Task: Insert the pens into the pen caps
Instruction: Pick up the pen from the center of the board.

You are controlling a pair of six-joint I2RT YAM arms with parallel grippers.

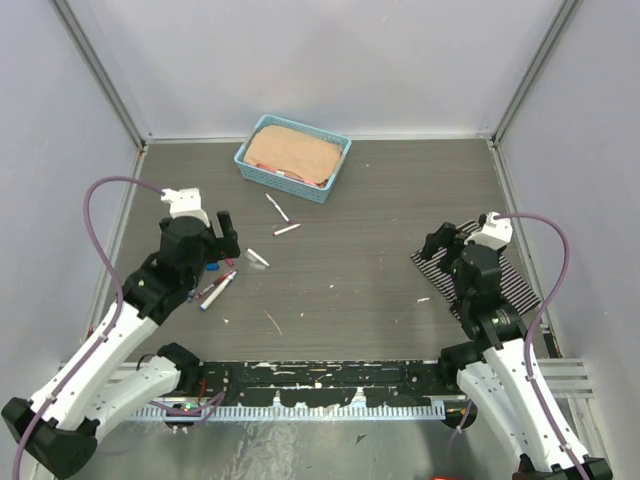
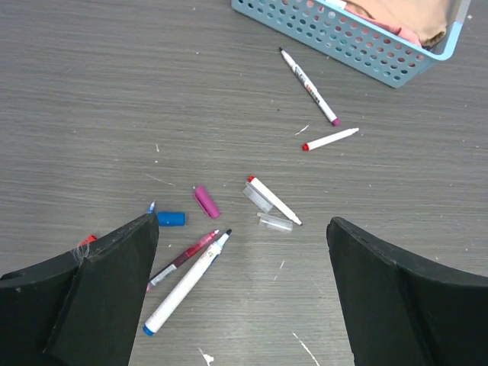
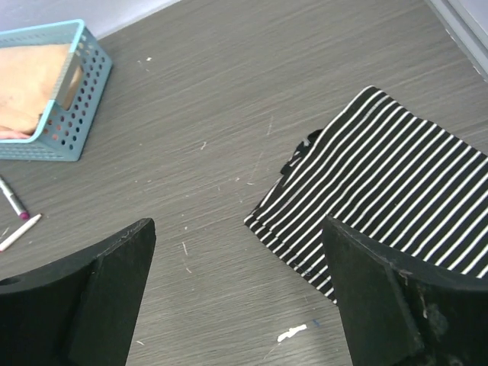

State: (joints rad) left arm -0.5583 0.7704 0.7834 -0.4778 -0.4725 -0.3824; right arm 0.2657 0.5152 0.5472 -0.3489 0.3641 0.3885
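While the left gripper (image 1: pixel 210 235) gapes empty by the pens (image 1: pixel 217 287) at nine o'clock in the top view and the right gripper (image 1: pixel 452 240) gapes over the cloth (image 1: pixel 428 268) at three, I worry one pinch could take two pens, as a pair seems to touch. Left wrist: thin white barrels, coloured tips, with magenta cap (image 2: pixel 206 201) and blue cap (image 2: pixel 171 219) at eight o'clock. Right wrist: two pens at nine.
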